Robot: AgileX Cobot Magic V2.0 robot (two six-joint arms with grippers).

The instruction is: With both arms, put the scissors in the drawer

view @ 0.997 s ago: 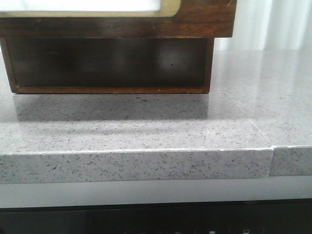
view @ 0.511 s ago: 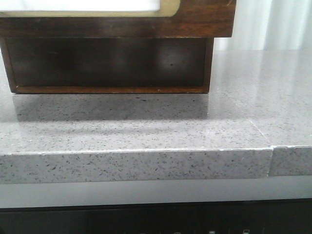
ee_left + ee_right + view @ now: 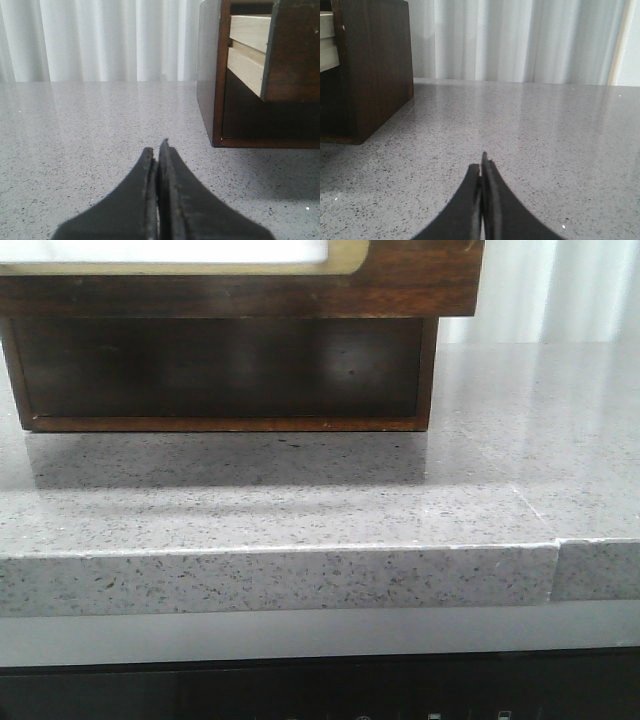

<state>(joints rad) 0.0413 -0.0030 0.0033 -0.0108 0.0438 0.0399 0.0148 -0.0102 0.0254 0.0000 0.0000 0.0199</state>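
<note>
The scissors are not in any view. The drawer [image 3: 410,285], dark brown with a cream-rimmed white inset, stands pulled out at the top of the front view, overhanging the cabinet's dark lower opening [image 3: 220,370]. Its pale wooden side shows in the left wrist view [image 3: 247,47] and at the edge of the right wrist view [image 3: 327,45]. My left gripper [image 3: 158,150] is shut and empty, low over the countertop, to one side of the cabinet. My right gripper [image 3: 482,167] is shut and empty, low over the countertop on the cabinet's other side. Neither gripper shows in the front view.
The grey speckled stone countertop [image 3: 300,500] carries the dark wooden cabinet [image 3: 375,65] and has a stepped front edge [image 3: 280,580] with a seam at the right. White curtains [image 3: 100,40] hang behind the counter.
</note>
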